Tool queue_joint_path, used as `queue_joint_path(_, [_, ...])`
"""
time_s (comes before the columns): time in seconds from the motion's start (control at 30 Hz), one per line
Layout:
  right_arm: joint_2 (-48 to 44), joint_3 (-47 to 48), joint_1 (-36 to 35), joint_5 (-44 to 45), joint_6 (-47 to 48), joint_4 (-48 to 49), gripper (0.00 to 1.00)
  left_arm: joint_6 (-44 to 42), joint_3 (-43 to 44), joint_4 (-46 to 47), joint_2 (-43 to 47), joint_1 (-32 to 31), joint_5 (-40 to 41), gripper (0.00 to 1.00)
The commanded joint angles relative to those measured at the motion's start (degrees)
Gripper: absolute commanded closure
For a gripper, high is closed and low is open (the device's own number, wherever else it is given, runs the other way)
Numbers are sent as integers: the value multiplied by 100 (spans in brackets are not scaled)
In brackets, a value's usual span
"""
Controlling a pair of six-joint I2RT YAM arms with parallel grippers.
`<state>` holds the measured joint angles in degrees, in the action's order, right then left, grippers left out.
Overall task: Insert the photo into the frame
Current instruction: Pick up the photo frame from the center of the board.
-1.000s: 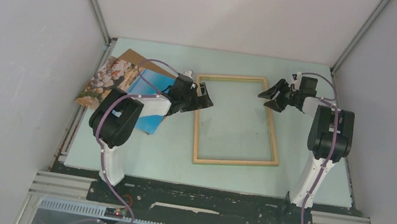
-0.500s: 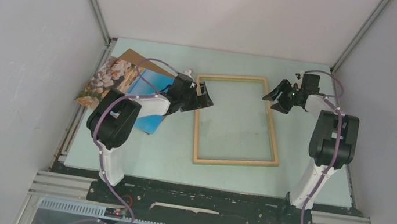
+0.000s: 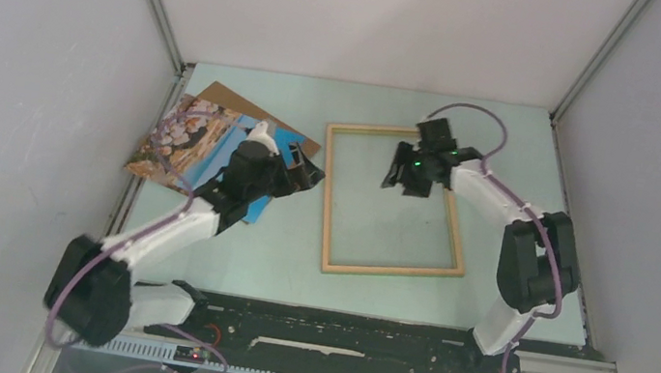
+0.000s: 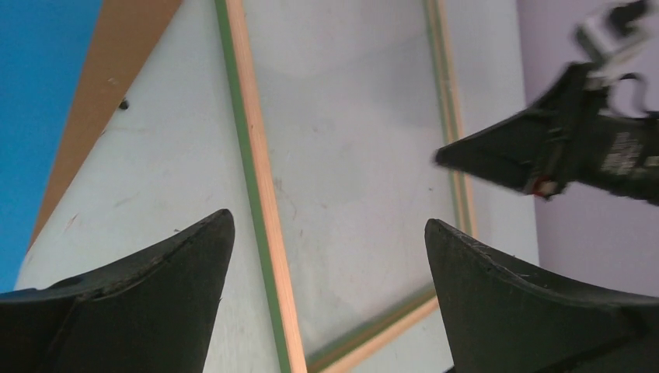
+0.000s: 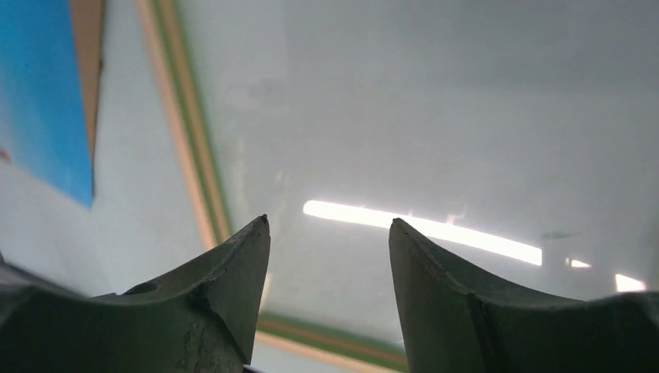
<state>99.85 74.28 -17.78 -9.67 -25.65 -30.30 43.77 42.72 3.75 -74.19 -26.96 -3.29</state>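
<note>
left claw [image 4: 327, 219] wide — empty, right claw [image 5: 329, 221] half-open

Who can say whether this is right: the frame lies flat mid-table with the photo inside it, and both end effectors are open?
The photo is not inside the frame: it lies left of it on the backing board, as the top external view shows. The rest holds: left end effector and right end effector are open.

The top view looks steeply down from above and behind the arm bases, taking in the whole table [image 3: 527, 146]. Both wrist views sit low and close by the frame [image 4: 256, 179], each facing its left rail and pane, which all three views share.
</note>
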Motion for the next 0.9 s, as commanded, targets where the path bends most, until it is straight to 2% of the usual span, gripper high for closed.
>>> queue_joint_path(0.0, [-102,12,-1260,432,-847,-386,36,116,-737,-846,1683,20,504,0])
queue_joint_path(0.17, [371,631,-2438,868,-1404,-534,38,8,-997,-1989,3422,31,772,0])
queue_joint_path(0.3, [1122,1606,-3007,1553,-1512,-1409,38,-33,-1113,-2382,4228,33,918,0])
queue_joint_path(0.6, [2025,2440,-3389,1929,-1674,-1783,50,-37,-1275,-2632,4723,33,751,0])
queue_joint_path(0.87, [2433,2741,-3406,2128,-1710,-1954,50,-149,-1270,-2686,4774,33,804,0])
